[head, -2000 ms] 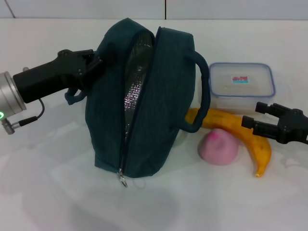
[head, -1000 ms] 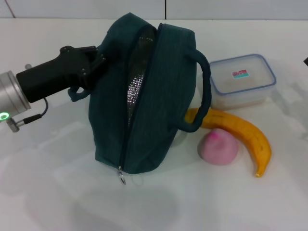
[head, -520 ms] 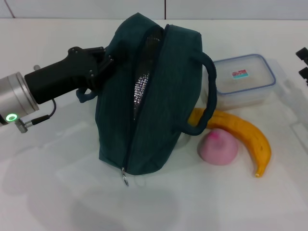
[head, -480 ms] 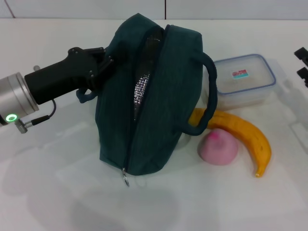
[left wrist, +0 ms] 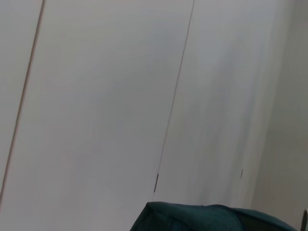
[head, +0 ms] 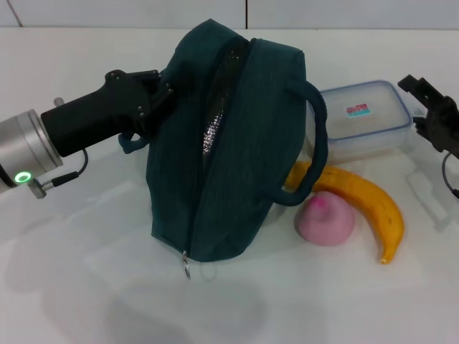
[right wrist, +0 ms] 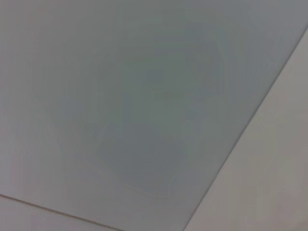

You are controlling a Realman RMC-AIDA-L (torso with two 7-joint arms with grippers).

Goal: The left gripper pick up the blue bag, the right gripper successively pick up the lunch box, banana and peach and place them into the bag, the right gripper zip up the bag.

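Left pincer (head: 159, 97) clamped on the blue bag (head: 229, 143); right pincer (head: 430, 107), state unclear, just beside the lunch box (head: 362, 118).

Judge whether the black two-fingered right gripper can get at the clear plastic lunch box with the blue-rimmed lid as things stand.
Probably yes. The right gripper hovers just beside the lunch box, whose lid is uncovered; the dark teal bag and yellow banana lie off to its other sides.
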